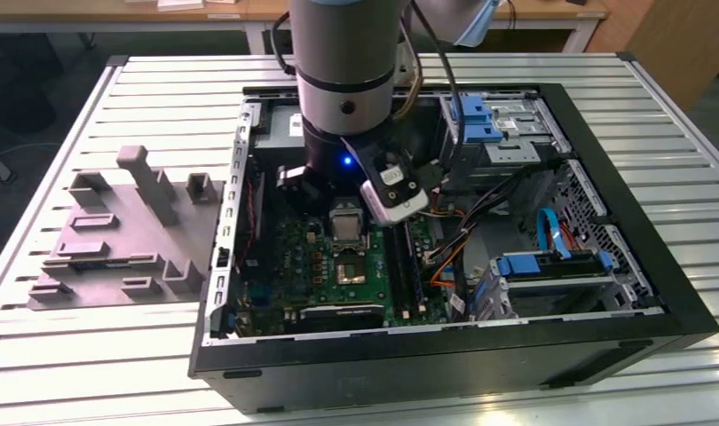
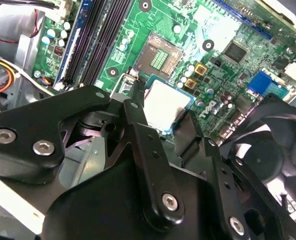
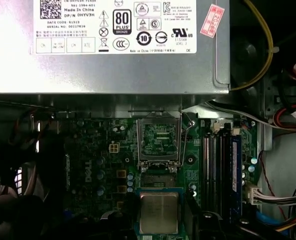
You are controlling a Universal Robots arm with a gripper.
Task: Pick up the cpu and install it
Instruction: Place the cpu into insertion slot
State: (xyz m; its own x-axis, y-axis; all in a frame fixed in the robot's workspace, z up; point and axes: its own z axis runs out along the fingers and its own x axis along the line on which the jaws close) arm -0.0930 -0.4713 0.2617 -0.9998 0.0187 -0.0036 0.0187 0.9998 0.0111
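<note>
The cpu (image 2: 165, 102) is a thin pale silvery square with a green edge, also seen in the first wrist view as the cpu (image 3: 159, 213). My gripper (image 2: 162, 107) is shut on it, one black finger (image 2: 138, 97) on each side. The chip hangs just above the green motherboard (image 2: 222, 30), a short way off the open socket (image 2: 160, 56). In the first wrist view the shiny socket frame (image 3: 159, 122) stands raised over the socket (image 3: 157, 177), beyond the chip. In the exterior view the arm (image 1: 342, 80) reaches down into the open computer case (image 1: 643, 293).
The grey power-supply box (image 3: 108, 65) sits just past the socket. Black memory slots (image 3: 220, 170) run along one side of it, and a black fan (image 2: 270, 155) lies on the other. Cables and blue drive brackets (image 1: 549, 264) fill the case's right side. A grey moulded tray (image 1: 122, 240) lies left of the case.
</note>
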